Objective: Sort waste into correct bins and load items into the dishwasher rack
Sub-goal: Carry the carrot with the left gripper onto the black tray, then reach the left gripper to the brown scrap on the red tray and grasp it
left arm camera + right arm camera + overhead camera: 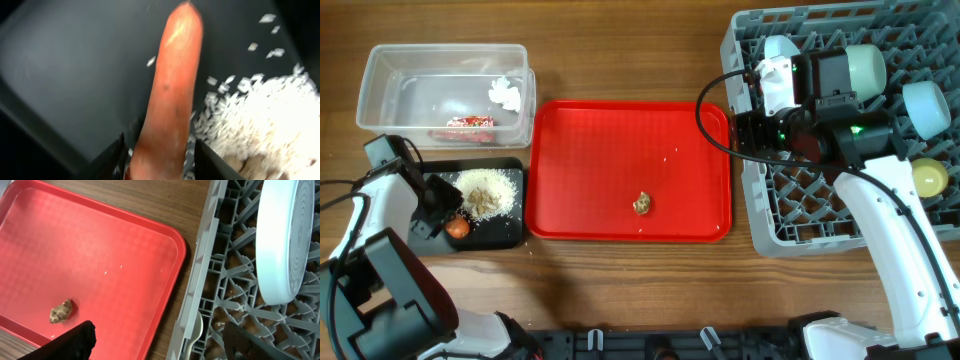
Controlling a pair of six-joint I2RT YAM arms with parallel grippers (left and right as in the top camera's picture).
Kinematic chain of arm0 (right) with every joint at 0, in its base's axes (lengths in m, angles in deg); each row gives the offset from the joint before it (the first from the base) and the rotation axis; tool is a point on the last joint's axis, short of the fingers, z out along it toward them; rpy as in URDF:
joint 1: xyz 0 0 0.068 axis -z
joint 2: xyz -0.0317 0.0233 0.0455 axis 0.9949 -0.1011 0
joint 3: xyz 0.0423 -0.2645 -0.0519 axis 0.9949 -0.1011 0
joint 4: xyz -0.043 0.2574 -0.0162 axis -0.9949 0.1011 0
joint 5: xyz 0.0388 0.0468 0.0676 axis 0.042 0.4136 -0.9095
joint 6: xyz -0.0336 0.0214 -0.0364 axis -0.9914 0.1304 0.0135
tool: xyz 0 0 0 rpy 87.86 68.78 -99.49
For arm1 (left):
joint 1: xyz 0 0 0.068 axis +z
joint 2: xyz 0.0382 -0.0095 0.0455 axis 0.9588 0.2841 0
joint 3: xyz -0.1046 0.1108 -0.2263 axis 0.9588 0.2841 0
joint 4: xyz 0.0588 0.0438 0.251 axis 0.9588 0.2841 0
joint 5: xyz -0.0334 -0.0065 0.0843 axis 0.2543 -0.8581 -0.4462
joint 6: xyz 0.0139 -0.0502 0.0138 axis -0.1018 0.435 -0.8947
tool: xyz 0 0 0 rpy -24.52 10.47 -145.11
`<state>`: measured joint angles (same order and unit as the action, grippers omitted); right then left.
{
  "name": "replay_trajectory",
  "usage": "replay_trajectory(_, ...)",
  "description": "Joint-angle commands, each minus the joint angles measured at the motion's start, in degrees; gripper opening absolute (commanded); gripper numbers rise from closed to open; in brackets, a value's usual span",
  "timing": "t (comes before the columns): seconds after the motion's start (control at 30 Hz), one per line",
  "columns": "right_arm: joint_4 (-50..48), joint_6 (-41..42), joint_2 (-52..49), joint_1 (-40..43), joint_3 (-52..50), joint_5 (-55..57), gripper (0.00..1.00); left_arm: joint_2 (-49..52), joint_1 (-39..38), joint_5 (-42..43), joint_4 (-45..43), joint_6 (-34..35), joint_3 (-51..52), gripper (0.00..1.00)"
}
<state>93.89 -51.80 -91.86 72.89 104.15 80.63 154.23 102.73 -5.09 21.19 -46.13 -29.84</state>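
The orange carrot [170,95] lies in the black tray [500,232] beside the white rice-like crumbs [488,192]. My left gripper [438,200] is open, its fingers either side of the carrot's thick end with small gaps. The clear tub [380,90] holds the red wrapper [470,124] and the white tissue [506,94]. The brown scrap [642,203] lies on the red tray [590,130]. My right gripper [165,340] is wide open and empty over the left edge of the grey rack [760,215]. The rack holds a pale dish on edge [285,240], a blue bowl [926,106], the yellow cup [929,178] and a white spoon [198,328].
The red tray lies between the bins and the rack, with a few crumbs [114,269] on it. The right arm [890,240] hides part of the rack. Bare wooden table [620,50] shows behind the red tray.
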Motion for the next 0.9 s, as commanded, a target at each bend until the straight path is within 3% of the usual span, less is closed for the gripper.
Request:
replay_trajectory(0.0,0.1,0.5,0.2,0.1,-0.1,-0.9,0.84,-4.3,0.2,0.1,2.0,0.1,-2.2,0.48)
replay_trajectory(0.23,0.7,0.5,0.2,0.1,-0.1,-0.9,0.84,-12.0,-1.1,11.5,1.5,-0.1,-3.8,0.66)
replay_trajectory(0.33,1.0,0.5,0.2,0.1,-0.1,-1.0,0.92,-14.2,-4.6,13.9,1.4,-2.1,-3.8,0.69)
replay_trajectory(0.4,1.3,0.6,0.2,0.1,-0.1,-1.2,1.0,-14.9,-9.0,14.7,1.4,-3.1,-3.8,0.72)
replay_trajectory(0.67,2.4,4.0,0.3,0.9,-0.1,0.6,1.0,-14.6,-32.1,14.4,-1.8,-6.2,-3.8,0.83)
replay_trajectory(0.87,3.9,8.1,4.4,6.8,-0.1,1.9,1.0,-11.1,-46.5,12.0,-5.5,-6.1,-3.8,0.87)
